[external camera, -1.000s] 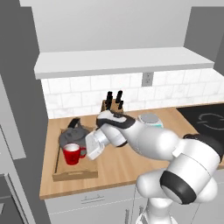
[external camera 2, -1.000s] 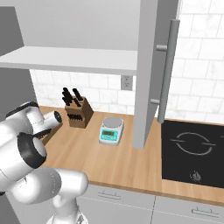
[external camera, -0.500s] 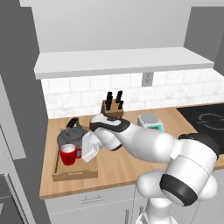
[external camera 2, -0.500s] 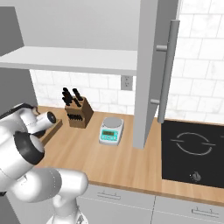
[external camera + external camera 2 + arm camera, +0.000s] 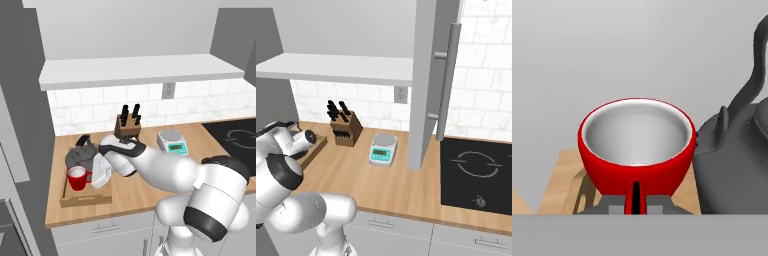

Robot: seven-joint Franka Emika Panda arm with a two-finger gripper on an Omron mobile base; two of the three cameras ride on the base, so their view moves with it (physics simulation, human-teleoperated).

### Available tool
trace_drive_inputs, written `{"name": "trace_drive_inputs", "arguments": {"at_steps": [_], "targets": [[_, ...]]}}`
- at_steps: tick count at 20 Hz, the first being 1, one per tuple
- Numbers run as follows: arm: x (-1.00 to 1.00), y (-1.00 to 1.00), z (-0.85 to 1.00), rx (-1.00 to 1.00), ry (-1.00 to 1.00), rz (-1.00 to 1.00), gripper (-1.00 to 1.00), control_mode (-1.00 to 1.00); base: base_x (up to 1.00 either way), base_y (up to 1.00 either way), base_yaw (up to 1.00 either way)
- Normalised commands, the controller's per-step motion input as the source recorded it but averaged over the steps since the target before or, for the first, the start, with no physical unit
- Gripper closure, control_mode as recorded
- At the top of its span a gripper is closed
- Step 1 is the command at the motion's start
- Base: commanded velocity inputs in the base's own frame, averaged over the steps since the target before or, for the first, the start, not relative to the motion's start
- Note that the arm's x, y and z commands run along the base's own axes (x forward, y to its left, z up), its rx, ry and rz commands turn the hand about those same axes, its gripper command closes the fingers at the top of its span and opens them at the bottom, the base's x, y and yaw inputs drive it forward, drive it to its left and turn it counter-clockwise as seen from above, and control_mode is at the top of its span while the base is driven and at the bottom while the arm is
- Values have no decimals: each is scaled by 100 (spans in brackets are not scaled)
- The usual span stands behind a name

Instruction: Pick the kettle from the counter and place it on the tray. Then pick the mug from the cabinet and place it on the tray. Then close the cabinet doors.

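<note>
Already the kettle [image 5: 80, 156] sits on the tray [image 5: 85, 199] at the left end of the counter [image 5: 200, 145], so the first part of the job looks done. The mug [image 5: 78, 178] is out of the cabinet and at the tray, just in front of the kettle, close beside it in the hand view. The gripper [image 5: 635, 202] is clamped on the mug's handle, which stands as a thin red strip between the two dark fingertips [image 5: 614, 204].

By my reading the second step is nearly finished: the mug needs letting go, and then the cabinet doors remain. One door [image 5: 428, 75] stands open, edge-on, in the right base view with its long bar handle [image 5: 447, 82] facing the room, so closing has not started.

Several things are hard to make out. Whether the mug's base rests on the tray floor or hangs just above it cannot be told from the left base view, and the hand view cuts off the bottom. The second door is hard to pick out for certain. The cabinet interior is cut off above its shelf [image 5: 140, 70].
</note>
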Motion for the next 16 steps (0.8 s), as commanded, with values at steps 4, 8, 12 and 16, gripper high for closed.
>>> {"name": "trace_drive_inputs", "arguments": {"at_steps": [4,8,12,16], "targets": [[-29,0,-59,1,-1,0,100,-100,0,0,0],[-34,0,-65,0,-3,0,-100,-100,0,0,0],[-43,0,-62,0,-1,0,-100,-100,0,0,0],[-37,0,-46,1,-1,0,-100,-100,0,0,0]]}}
